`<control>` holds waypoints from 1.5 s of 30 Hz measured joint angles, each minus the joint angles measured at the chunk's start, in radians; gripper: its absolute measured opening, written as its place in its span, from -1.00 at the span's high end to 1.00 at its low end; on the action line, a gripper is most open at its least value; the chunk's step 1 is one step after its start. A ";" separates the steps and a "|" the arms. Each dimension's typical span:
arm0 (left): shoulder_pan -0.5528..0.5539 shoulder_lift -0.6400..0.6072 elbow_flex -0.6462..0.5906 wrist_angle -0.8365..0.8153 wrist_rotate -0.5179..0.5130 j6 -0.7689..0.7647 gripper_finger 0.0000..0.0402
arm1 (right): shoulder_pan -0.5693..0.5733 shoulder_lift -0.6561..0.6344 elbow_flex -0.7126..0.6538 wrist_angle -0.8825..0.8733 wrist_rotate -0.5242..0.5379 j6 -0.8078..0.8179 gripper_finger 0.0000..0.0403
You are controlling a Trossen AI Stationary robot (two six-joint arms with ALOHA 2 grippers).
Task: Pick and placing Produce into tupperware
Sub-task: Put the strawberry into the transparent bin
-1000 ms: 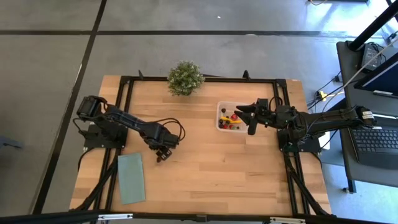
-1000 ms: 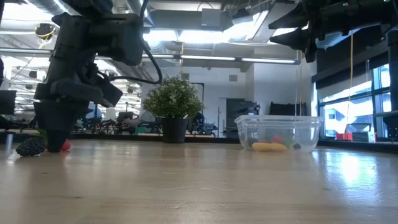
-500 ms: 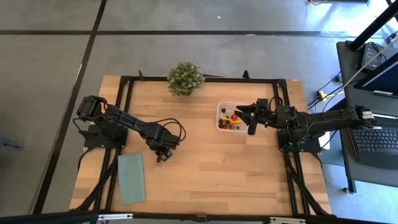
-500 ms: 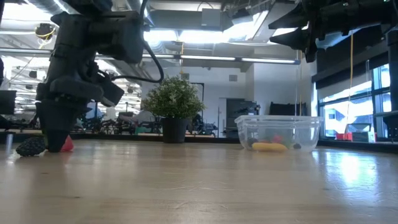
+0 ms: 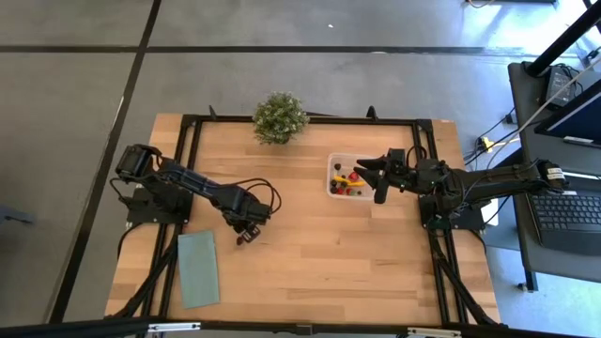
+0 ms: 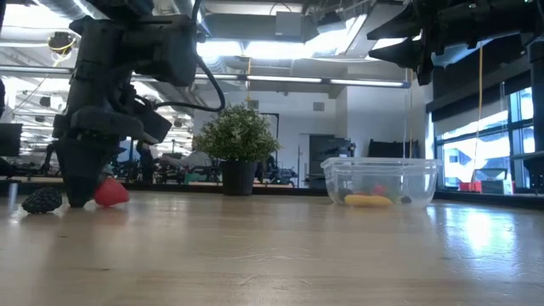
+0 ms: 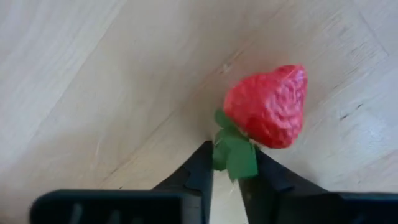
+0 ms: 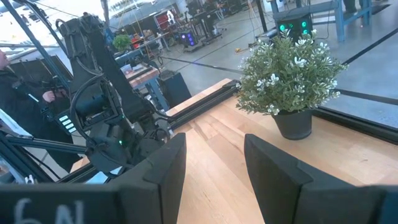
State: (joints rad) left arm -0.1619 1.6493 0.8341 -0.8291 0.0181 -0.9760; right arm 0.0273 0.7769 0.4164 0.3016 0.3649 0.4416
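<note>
A red toy strawberry with green leaves lies on the wooden table, just beyond the tips of my left gripper. That gripper points straight down at the table's left middle and is shut on the leaves. A dark berry rests on the table beside it. The clear tupperware stands at the right middle, holding several pieces, a yellow one among them. My right gripper hangs open above the tupperware's right side with nothing between its fingers. My left gripper pinches the strawberry's green leaves between its two fingertips, coming from above and pointing down. The red body lies outside the fingers, on the table to their right.
A bushy potted plant stands at the far edge. A flat pale-green cloth lies at the near left. The table's black frame runs along its sides. Bare wood lies between the two arms.
My left gripper has shut without moving from its place. As the fingers came together, the strawberry slid out from between them toward the table's right. It now shows beside the fingers, with only its leaves caught between them.
</note>
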 joint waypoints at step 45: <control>0.294 -0.014 0.515 0.257 0.033 0.598 1.00 | 0.000 0.000 0.000 0.000 -0.003 -0.002 0.18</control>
State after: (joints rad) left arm 0.1320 1.6356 1.3494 -0.5725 0.0514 -0.3778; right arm 0.0273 0.7769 0.4164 0.3012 0.3622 0.4397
